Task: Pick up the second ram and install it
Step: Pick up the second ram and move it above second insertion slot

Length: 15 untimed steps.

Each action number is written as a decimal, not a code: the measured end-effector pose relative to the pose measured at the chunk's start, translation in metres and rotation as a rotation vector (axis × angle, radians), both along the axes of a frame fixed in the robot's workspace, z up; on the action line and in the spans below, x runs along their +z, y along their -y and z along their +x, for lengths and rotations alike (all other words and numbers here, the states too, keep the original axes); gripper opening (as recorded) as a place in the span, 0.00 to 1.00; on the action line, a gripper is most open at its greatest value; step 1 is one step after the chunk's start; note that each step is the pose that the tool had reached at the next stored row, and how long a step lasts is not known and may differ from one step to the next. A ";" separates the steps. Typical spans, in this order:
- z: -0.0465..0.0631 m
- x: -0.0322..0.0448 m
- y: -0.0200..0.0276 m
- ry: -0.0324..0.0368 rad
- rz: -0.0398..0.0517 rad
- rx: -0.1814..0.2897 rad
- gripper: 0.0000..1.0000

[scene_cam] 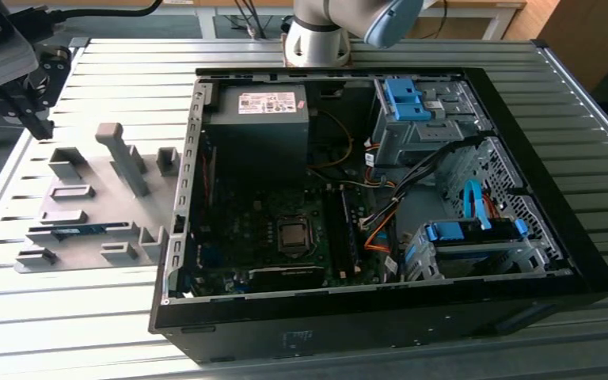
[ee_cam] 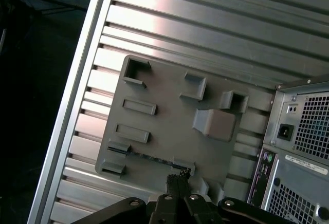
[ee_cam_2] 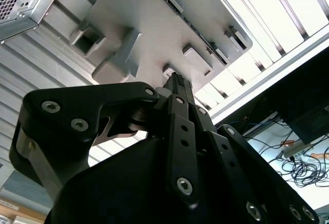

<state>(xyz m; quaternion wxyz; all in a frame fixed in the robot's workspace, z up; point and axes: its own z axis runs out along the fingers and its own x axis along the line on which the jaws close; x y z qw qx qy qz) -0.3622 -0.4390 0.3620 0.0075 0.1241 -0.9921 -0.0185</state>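
The second ram [scene_cam: 72, 231] is a thin blue-green stick lying on edge in a holder near the front of the grey fixture plate [scene_cam: 93, 206], at the exterior view's left. In the first wrist view the ram [ee_cam: 151, 158] is a dark thin strip just ahead of my fingertips. My gripper [scene_cam: 38, 125] hangs above the plate's far left corner, apart from the ram. Its fingers [ee_cam_2: 176, 80] are shut together with nothing between them, as the gripper [ee_cam: 178, 176] also appears in the first wrist view.
An open computer case [scene_cam: 389, 309] lies on the slatted table, with motherboard [scene_cam: 283, 237], black slot rails [scene_cam: 341, 229], power supply [scene_cam: 260, 119] and blue drive cages [scene_cam: 462, 233]. A tall grey post [scene_cam: 124, 158] and several small holders stand on the fixture plate.
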 end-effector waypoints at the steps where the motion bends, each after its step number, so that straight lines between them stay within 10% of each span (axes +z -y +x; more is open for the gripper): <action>1: 0.000 0.0000 0.0000 0.0000 0.0000 0.001 0.11; 15: 0.000 0.0000 0.0000 0.0000 0.0000 0.021 0.11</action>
